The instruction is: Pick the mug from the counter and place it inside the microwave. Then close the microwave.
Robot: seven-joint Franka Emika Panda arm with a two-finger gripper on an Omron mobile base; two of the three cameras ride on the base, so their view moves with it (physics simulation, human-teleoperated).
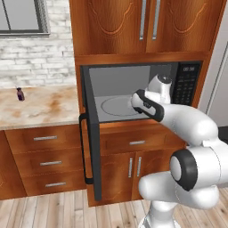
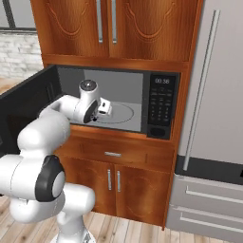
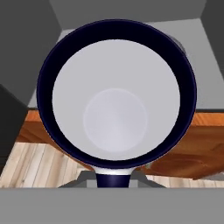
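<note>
The microwave (image 1: 133,95) stands with its door (image 1: 91,142) swung wide to the left, the grey cavity and round turntable (image 2: 118,114) open to the room. The white arm reaches in through the opening, its hand just over the front edge of the cavity floor, above the left part of the turntable. From the hand view the mug (image 3: 116,94) fills nearly everything: I look straight down into its pale inside, ringed by a dark blue rim, with the gripper (image 3: 113,177) at the bottom edge pinching the mug's handle, jaws drawn nearly together on it. Behind the mug, the grey microwave walls show above and the red-brown cabinet front and wooden floor below, so the mug hangs at the mouth of the cavity, roughly upright. Over on the counter (image 1: 40,109), near its back edge by the brick wall, a tiny dark purple bottle (image 1: 20,94) stands upright, well apart from the microwave.
</note>
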